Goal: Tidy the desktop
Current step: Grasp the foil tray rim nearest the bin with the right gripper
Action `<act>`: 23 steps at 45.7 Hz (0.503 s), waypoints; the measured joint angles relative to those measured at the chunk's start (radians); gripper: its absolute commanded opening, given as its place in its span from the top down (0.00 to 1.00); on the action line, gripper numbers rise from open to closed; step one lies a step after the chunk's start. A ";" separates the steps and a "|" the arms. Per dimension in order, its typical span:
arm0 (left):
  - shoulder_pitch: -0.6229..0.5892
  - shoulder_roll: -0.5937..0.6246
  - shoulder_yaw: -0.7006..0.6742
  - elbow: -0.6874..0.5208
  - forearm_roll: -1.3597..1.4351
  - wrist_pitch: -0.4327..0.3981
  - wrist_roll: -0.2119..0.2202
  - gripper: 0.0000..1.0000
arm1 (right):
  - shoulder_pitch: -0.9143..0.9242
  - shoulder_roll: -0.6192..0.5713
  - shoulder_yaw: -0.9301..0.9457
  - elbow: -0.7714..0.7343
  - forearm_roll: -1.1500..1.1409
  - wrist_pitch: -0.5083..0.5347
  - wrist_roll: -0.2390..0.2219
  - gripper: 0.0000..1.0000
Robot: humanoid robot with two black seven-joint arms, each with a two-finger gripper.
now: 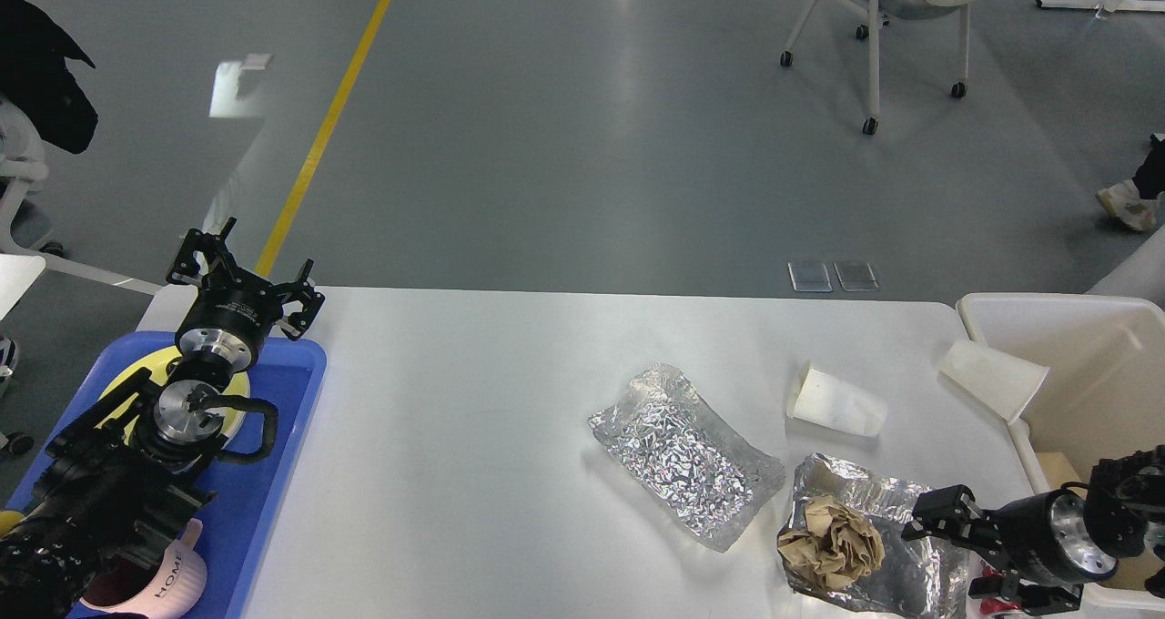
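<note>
The white desktop [473, 437] holds a crinkled silver foil bag [684, 455] in the middle. A white paper cup [837, 403] lies on its side to the right of it. A second foil sheet [919, 569] lies near the front right with a crumpled brown paper ball [830, 542] on it. My right gripper [965, 551] is open, low over that foil's right part, just right of the paper ball. My left gripper [244, 275] is open and empty above the far end of the blue tray [291, 419].
The blue tray at the left holds a yellow plate [238, 391] and a pink mug [173, 583] marked HOME. A beige bin [1092, 364] at the right edge has a white paper cup [994, 379] leaning on its rim. A wheeled chair [896, 18] stands beyond the table.
</note>
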 measured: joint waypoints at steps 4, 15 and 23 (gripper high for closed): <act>0.000 0.000 0.000 0.000 0.000 0.000 0.000 0.02 | -0.011 0.006 0.002 -0.012 -0.002 -0.003 0.005 0.26; 0.000 0.000 0.000 0.000 0.000 0.000 0.000 0.02 | -0.048 0.033 0.023 -0.042 -0.004 -0.004 0.059 0.86; 0.000 0.000 0.000 0.000 0.000 0.000 0.000 0.02 | -0.052 0.038 0.033 -0.044 -0.005 -0.004 0.062 1.00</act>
